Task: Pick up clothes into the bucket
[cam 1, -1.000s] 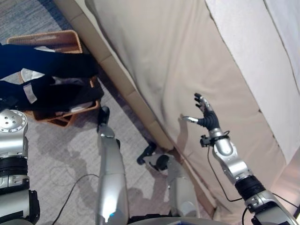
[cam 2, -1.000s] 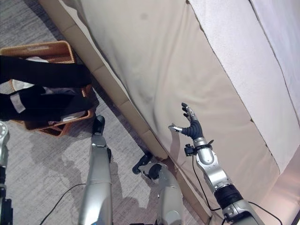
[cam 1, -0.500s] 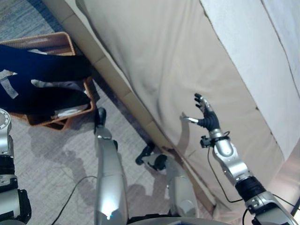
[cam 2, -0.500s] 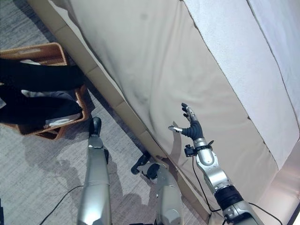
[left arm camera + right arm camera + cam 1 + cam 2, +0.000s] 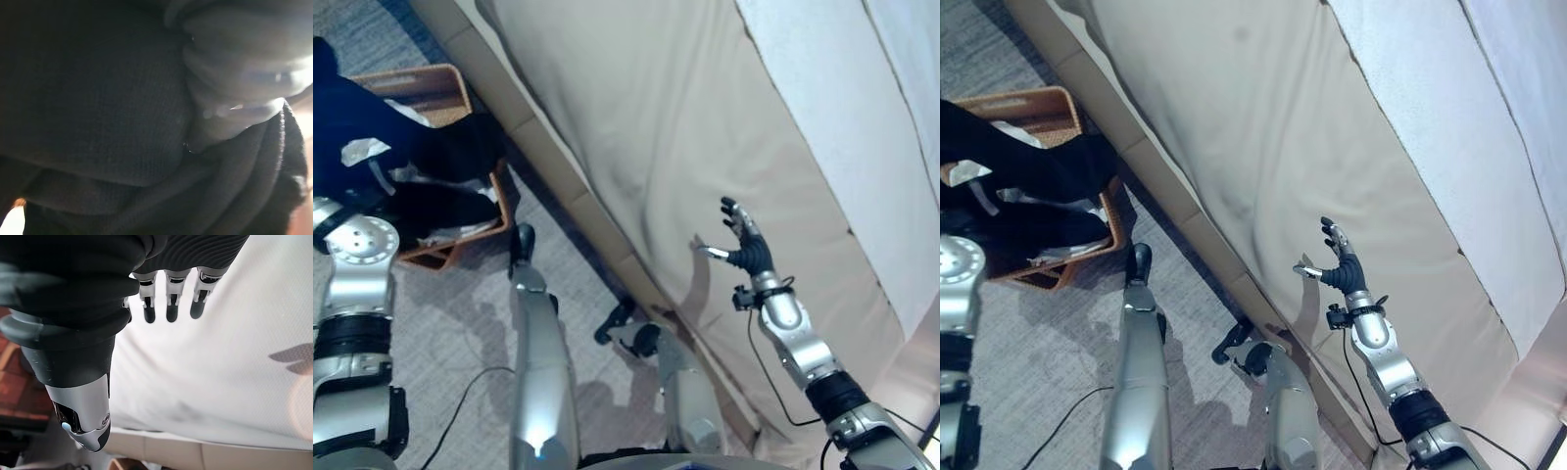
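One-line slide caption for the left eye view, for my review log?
Dark clothes heaped over the wicker basket beside the beige bed, right hand open above it.

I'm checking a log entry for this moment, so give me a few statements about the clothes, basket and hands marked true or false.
1. Dark clothes lie over the wicker basket. True.
2. The basket stands on the bed. False: it stands on the carpet beside the bed.
3. The right hand is open above the bed. True.
4. The right hand holds a shirt. False: it holds nothing.
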Motion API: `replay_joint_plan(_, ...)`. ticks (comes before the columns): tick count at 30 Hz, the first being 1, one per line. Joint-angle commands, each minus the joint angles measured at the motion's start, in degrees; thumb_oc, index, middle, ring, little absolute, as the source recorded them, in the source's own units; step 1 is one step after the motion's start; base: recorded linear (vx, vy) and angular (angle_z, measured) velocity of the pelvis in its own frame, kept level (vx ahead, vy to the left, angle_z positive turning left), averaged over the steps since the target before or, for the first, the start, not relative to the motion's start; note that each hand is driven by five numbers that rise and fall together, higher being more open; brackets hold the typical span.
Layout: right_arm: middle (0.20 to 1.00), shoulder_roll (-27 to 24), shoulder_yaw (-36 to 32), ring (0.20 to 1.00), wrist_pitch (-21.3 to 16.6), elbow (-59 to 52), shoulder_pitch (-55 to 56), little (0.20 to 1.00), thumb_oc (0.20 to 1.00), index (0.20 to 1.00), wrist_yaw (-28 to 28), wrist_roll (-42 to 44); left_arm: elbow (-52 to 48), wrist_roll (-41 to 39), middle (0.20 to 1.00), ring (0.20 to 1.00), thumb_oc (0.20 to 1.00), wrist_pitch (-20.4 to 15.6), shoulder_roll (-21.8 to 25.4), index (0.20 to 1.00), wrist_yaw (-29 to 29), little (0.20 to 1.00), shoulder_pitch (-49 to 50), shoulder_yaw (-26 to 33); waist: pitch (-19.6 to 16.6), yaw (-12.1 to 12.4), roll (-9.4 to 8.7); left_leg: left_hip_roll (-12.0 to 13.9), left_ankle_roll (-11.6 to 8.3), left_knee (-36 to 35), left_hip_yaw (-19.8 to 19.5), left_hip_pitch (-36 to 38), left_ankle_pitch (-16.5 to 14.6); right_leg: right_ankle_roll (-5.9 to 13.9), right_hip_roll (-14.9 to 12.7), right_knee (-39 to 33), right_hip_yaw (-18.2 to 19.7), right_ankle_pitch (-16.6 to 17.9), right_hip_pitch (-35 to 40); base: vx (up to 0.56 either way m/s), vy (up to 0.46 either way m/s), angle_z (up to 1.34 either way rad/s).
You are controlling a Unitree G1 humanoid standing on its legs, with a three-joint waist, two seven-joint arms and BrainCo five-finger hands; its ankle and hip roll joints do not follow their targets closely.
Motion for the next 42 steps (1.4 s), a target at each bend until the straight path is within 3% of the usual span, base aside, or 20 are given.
replay_joint_plan(1,1.000,-0.39,-3.93,1.000,-3.50,-4.60,-2.28,1.000,1.000,1.000,-1.51,1.38,1.49,2.73,0.200,0.200,0.200,-1.66,2.49,0.200,-1.73,0.200,-7.14,-0.12,3.84,1.74,-3.87,0.60,2.41,10.35,2.25,1.56,-11.77,5.21,-2.56,-7.03,2.58,13.16,0.34,-0.03,0.034,0.00)
replay_joint_plan(14,1.000,-0.60,-3.29,1.000,-4.47,-5.58,-5.27,1.000,1.000,1.000,-1.68,1.73,16.35,-0.80,0.200,0.200,0.200,0.04,1.84,0.200,-8.75,0.200,-10.09,-6.41,4.27,-0.24,-3.89,0.99,3.15,14.32,2.27,-2.93,-12.88,5.31,-2.96,-4.27,3.79,13.21,-4.37,-0.02,0.036,-0.05)
replay_joint_plan(25,1.000,-2.78,-4.43,1.000,-4.38,-7.90,-5.44,1.000,1.000,1.000,-1.03,2.36,21.50,-7.43,0.200,0.200,0.200,0.12,1.88,0.200,-15.34,0.200,-11.37,-7.57,4.25,-1.32,-3.62,1.08,3.27,15.54,2.14,-4.62,-13.00,5.21,-3.30,-2.75,3.95,12.81,-6.47,0.00,0.006,-0.01)
replay_joint_plan(34,1.000,-2.80,-4.93,1.000,-3.99,-8.29,-5.35,1.000,1.000,1.000,-0.72,2.06,22.11,-7.75,0.200,0.200,0.200,0.80,2.72,0.200,-15.44,0.200,-13.19,-7.73,3.56,-1.61,-3.44,1.08,3.21,15.44,2.13,-4.93,-13.03,5.34,-3.02,-3.15,3.64,13.09,-6.49,0.00,0.000,0.00)
replay_joint_plan(35,1.000,-2.78,-4.93,1.000,-3.98,-8.29,-5.37,1.000,1.000,1.000,-0.72,2.06,22.16,-7.76,0.256,0.256,0.256,0.78,2.74,0.256,-15.45,0.256,-13.25,-7.76,3.56,-1.61,-3.45,1.08,3.21,15.44,2.13,-4.94,-13.03,5.34,-3.01,-3.16,3.64,13.10,-6.49,0.00,0.000,0.00)
replay_joint_plan(36,1.000,-2.78,-4.94,1.000,-3.98,-8.29,-5.37,1.000,1.000,1.000,-0.72,2.06,22.18,-7.76,0.523,0.523,0.523,0.77,2.74,0.523,-15.45,0.523,-13.28,-7.78,3.57,-1.60,-3.46,1.09,3.21,15.44,2.13,-4.94,-13.03,5.34,-3.01,-3.17,3.64,13.10,-6.50,0.00,0.000,0.00)
replay_joint_plan(37,1.000,-2.81,-5.01,1.000,-4.05,-8.48,-5.05,1.000,1.000,1.000,-0.59,2.05,22.04,-7.03,1.000,1.000,1.000,0.79,3.35,1.000,-14.58,1.000,-13.69,-7.55,3.22,-1.67,-3.54,1.11,3.20,15.20,2.23,-4.68,-13.05,5.33,-2.88,-3.46,3.70,13.18,-6.24,0.00,0.000,0.00)
replay_joint_plan(42,1.000,-3.10,-5.30,1.000,-4.29,-8.97,-4.60,1.000,1.000,1.000,-0.51,2.38,22.21,-6.57,1.000,1.000,1.000,0.65,4.72,1.000,-13.50,1.000,-14.51,-7.25,2.90,-1.83,-3.76,1.31,3.15,14.98,2.39,-4.33,-13.05,5.42,-2.73,-4.06,3.83,13.48,-5.87,0.00,0.000,0.00)
